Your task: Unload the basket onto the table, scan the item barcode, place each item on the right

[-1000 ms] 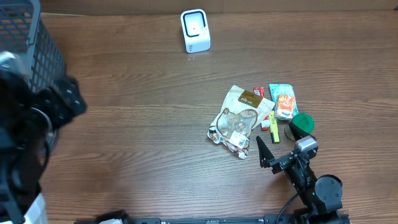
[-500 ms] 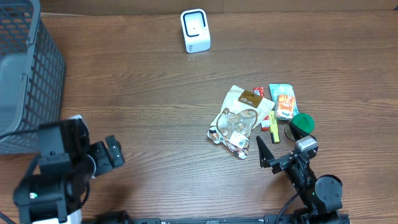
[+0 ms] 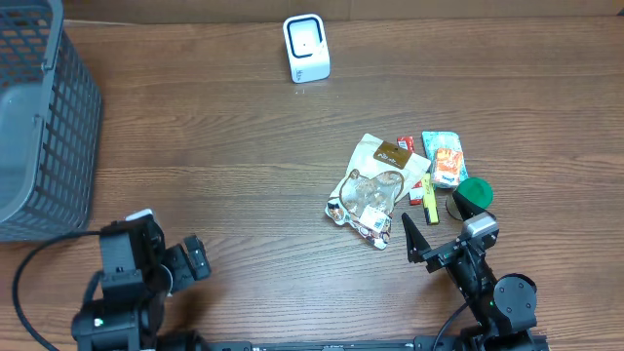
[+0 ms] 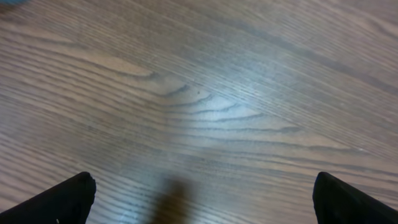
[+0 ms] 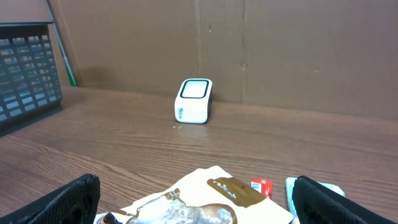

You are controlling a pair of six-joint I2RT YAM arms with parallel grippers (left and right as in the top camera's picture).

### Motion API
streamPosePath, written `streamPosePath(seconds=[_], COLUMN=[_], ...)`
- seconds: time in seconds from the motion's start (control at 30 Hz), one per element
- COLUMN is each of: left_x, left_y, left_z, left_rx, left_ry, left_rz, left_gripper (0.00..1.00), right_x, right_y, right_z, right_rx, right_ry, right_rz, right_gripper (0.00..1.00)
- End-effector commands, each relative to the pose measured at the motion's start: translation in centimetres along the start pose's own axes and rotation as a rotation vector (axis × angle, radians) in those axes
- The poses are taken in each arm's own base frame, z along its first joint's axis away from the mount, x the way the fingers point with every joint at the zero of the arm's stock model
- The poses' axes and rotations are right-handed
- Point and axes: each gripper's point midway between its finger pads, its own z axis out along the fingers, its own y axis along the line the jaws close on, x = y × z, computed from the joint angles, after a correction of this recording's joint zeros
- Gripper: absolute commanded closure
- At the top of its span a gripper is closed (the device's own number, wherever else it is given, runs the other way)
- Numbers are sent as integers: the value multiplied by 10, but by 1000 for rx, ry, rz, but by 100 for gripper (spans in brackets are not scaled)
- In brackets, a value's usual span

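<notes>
The white barcode scanner stands at the table's far edge and also shows in the right wrist view. A cream and brown snack bag lies right of centre with a red packet, a teal and orange packet, a yellow item and a green-lidded can beside it. My right gripper stands open just in front of this pile, its fingers clear of the bag. My left gripper is open at the front left, over bare wood.
A grey mesh basket stands at the far left and shows at the left edge of the right wrist view. A brown wall rises behind the scanner. Wide wooden tabletop lies between the two arms.
My left arm has swung from the basket side down to the front left of the table. The right arm and the items have not moved.
</notes>
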Motion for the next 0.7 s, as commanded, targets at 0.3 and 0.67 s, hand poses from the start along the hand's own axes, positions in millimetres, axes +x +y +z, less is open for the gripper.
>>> streamPosePath(seconds=[0.3,0.67], left_x=[-64,-73], left_y=[-46,-59], left_z=[28,24], left_rx=[292,434], left_ry=[-514,-844], left_rz=[20,59], left_gripper=[0,0], right_x=[1,1], right_y=[-1,-1], right_z=[0,0], right_rx=[3,3], right_ry=[-6,-6], right_rz=[6,6], right_gripper=[0,0])
